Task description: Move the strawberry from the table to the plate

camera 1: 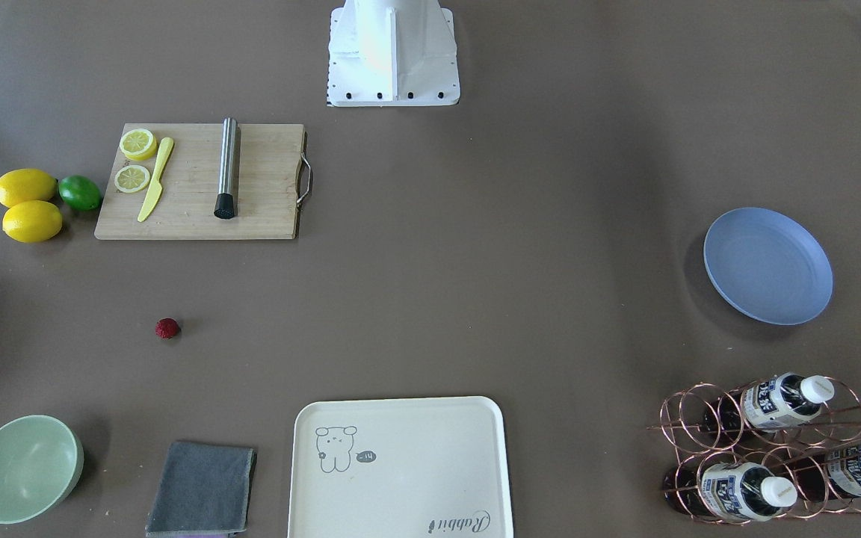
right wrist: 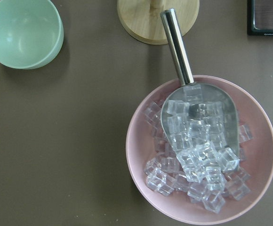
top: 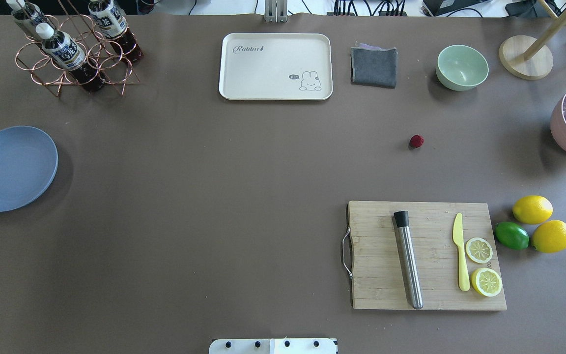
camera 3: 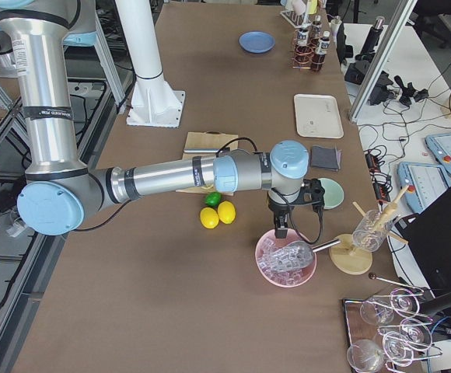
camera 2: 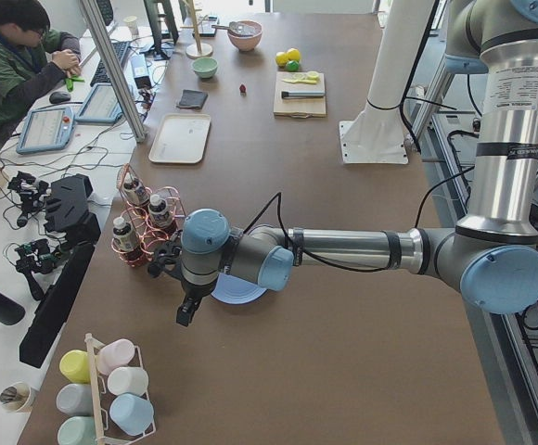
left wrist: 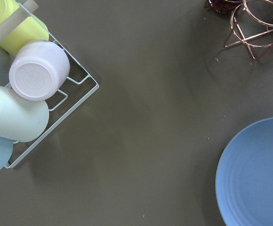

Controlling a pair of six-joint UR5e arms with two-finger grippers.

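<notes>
Strawberry point(top: 416, 141): one, small and dark red; lies on the bare tabletop point(top: 214, 196) in the robot's right half, between the cutting board point(top: 376, 255) and the green bowl point(top: 462, 67), touching neither; well apart from the plate point(top: 12, 168).

Plate: pale blue, round and shallow; sits at the tabletop's left end, near the copper wire rack point(top: 74, 64) that holds bottles standing upright.

Left pincer point(camera 2: 186, 312): seen only in the left side view; hangs on the near arm over the tabletop just beside the plate, between the bottle rack and a rack of cups point(left wrist: 28, 89); how far open it is, I cannot tell; its wrist camera shows no fingers.

Right pincer point(camera 3: 281, 228): seen only in the right side view; hangs above a pink bowl point(right wrist: 136, 155) of ice cubes with a steel scoop point(right wrist: 193, 108) in it; its opening cannot be told; nothing seen in its hold.

Cutting board: wooden, metal handle on the side toward the tabletop's middle; carries a steel rod point(top: 408, 260) with a black tip, a yellow knife point(top: 461, 258) and two lemon halves point(top: 479, 250).

Beside the board: two whole lemons point(top: 532, 209) and a lime point(top: 512, 235), grouped close together.

Far edge: cream tray point(top: 275, 66) with a rabbit drawing; folded grey cloth point(top: 374, 66) between the tray and the green bowl.
</notes>
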